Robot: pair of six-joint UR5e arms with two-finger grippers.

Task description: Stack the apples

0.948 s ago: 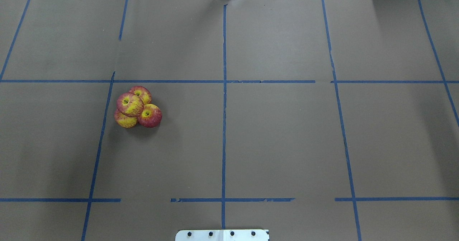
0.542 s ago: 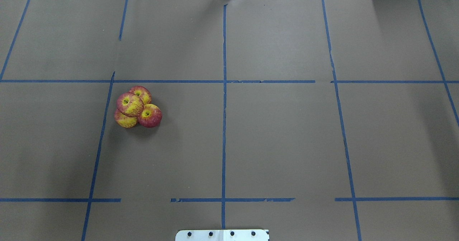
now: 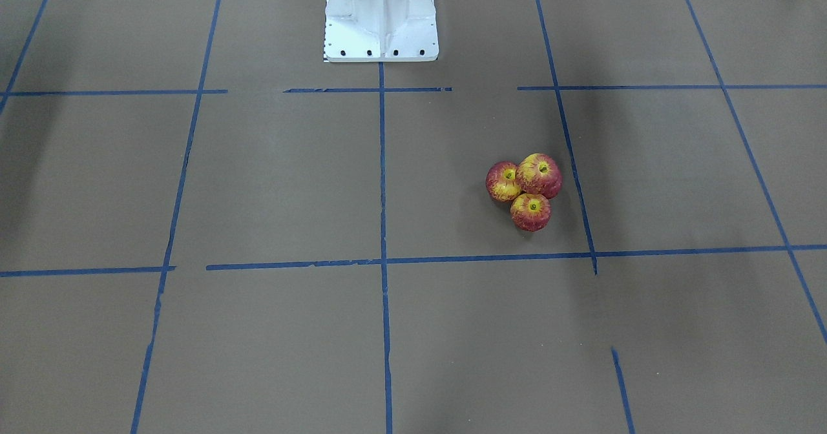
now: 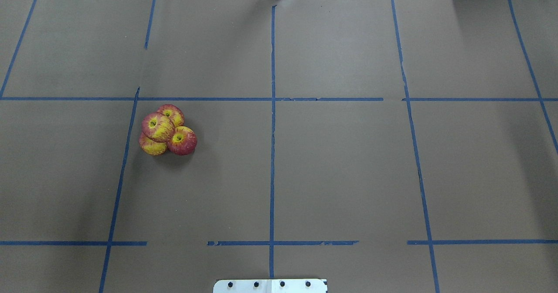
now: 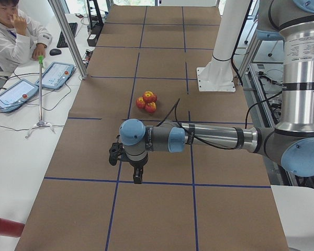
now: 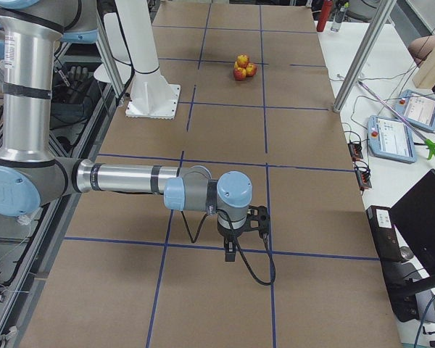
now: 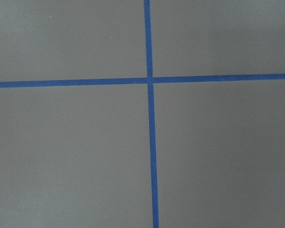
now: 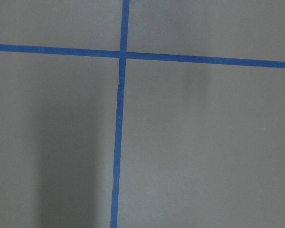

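Overhead exterior shows the 4 apples (image 4: 159, 128) bunched on the brown table (image 4: 348, 175) in its left half, 1 perched atop 3 that touch, while the left gripper (image 5: 137, 177) and right gripper (image 6: 230, 252) hang near opposite table ends, well apart from them, their opening impossible to tell.

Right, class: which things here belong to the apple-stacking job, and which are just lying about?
Job: top apple; under it, far apple, left apple, right apple; left claw; right claw.
Lying about: tablets, computer mouse, green-tipped rod.
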